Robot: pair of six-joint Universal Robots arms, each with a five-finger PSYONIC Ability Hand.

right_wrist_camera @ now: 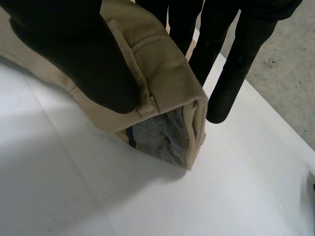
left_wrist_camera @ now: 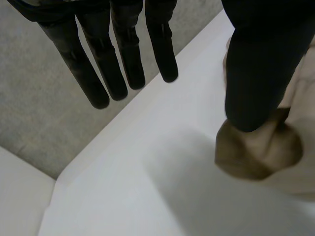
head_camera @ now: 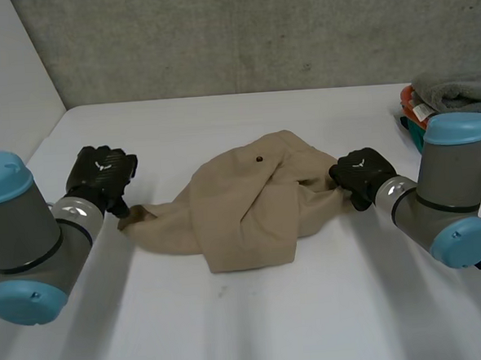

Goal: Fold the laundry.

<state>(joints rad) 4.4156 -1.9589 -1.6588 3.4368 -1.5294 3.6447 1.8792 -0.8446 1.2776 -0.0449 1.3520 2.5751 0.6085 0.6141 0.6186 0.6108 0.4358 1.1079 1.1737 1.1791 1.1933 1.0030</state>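
Khaki trousers [head_camera: 250, 208] lie crumpled in the middle of the white counter [head_camera: 233, 327], twisted over themselves with a narrow end trailing toward the left hand [head_camera: 101, 179]. I judge the step to be the opening one: spreading the garment flat before any fold can be made.

The right hand [head_camera: 361, 173] has the waistband [right_wrist_camera: 167, 78] pinched, thumb [right_wrist_camera: 74, 49] on top and straight fingers [right_wrist_camera: 231, 73] behind the cloth. The left hand has no grasp: its fingers [left_wrist_camera: 123, 64] are straight and clear of the cloth, and only the thumb [left_wrist_camera: 256, 73] rests on the bunched end [left_wrist_camera: 261, 152].

The next move likely calls for the left hand to close on that end, then both to draw apart. Both arms reach in low from the sides.
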